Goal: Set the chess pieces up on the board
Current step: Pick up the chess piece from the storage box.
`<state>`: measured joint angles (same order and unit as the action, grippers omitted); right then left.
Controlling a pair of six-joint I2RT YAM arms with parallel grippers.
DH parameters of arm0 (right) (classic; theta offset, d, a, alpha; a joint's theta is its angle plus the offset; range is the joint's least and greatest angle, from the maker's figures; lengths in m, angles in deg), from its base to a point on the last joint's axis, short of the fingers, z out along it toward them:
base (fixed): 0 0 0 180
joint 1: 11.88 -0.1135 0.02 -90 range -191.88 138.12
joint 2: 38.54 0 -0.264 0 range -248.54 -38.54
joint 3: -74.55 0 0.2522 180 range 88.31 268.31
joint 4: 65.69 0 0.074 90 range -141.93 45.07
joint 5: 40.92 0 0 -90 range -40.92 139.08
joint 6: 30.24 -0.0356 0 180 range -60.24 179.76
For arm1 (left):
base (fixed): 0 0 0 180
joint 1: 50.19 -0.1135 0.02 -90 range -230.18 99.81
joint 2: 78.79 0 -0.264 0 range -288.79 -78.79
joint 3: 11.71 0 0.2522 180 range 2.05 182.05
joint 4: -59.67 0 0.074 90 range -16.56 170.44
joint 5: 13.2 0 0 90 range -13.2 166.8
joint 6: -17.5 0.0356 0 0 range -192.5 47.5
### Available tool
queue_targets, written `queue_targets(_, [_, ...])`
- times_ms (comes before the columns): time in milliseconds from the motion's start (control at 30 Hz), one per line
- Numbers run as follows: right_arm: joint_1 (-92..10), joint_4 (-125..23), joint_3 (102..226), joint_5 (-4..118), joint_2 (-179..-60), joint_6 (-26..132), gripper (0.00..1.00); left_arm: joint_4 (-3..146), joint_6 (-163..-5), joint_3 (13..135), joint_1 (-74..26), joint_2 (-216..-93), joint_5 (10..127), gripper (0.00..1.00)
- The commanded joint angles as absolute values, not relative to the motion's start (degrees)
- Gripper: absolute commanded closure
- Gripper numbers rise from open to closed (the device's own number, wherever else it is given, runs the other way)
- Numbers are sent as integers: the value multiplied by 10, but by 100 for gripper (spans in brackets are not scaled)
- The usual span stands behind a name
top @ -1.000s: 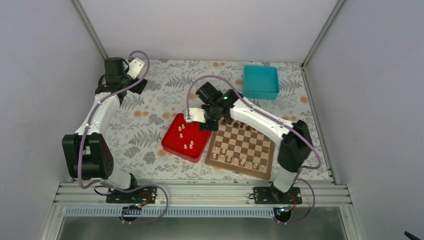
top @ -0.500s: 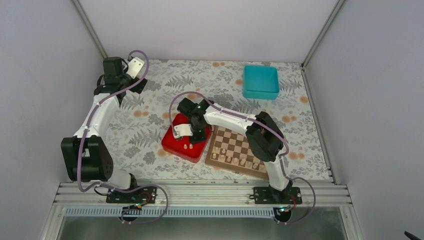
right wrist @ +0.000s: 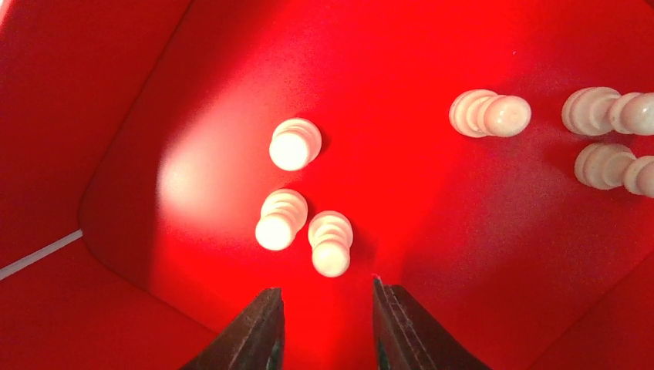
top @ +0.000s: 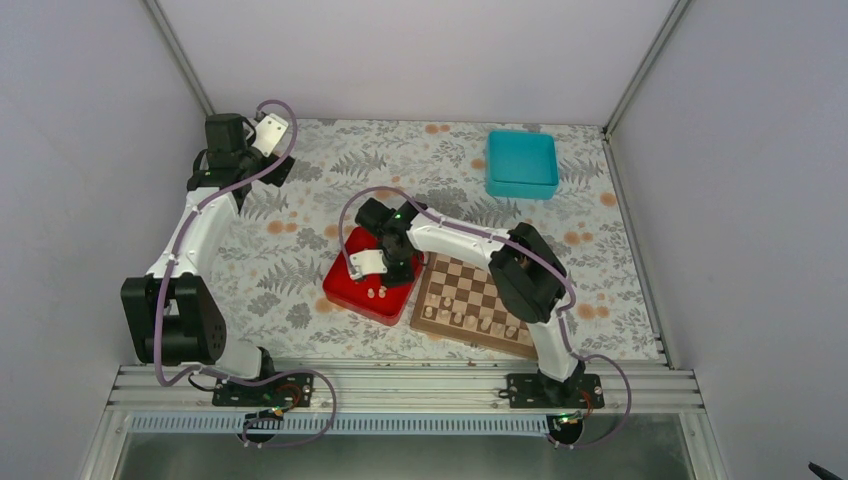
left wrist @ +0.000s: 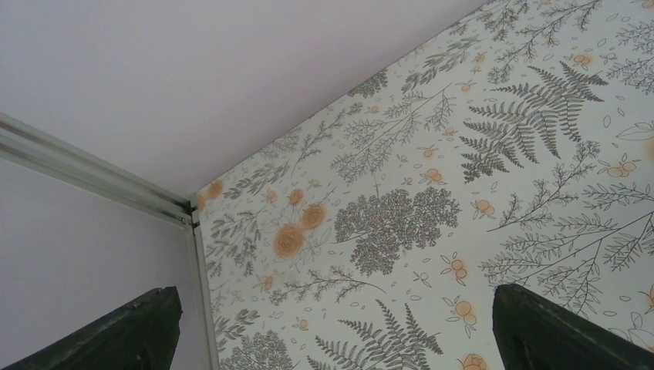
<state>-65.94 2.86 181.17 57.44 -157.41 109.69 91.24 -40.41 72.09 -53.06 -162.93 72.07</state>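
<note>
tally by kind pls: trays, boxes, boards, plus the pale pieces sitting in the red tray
red tray: 1
teal box: 1
chessboard: 1
pale pieces in the tray, by the right wrist view: 6
total: 9

We see white shells and black joint housings on the left arm [top: 195, 235] and right arm [top: 465, 238], a lilac cable [top: 290, 130] looping along each. Behind the right claw [right wrist: 328, 301], a green light [top: 398, 213] glows; its fingers [right wrist: 254, 339] look dark.
</note>
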Motion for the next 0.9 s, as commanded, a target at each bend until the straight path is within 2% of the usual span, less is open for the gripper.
queue_targets(0, [-668,18,1814,580,-1588,1106,69,899,-413,717,-533,-1614,712,0])
queue_targets(467, [-675,1,1829,588,-1610,1103,70,899,-413,716,-534,-1611,708,0])
queue_targets(867, [-676,-4,1830,582,-1610,1099,90,898,-411,714,-533,-1612,706,0])
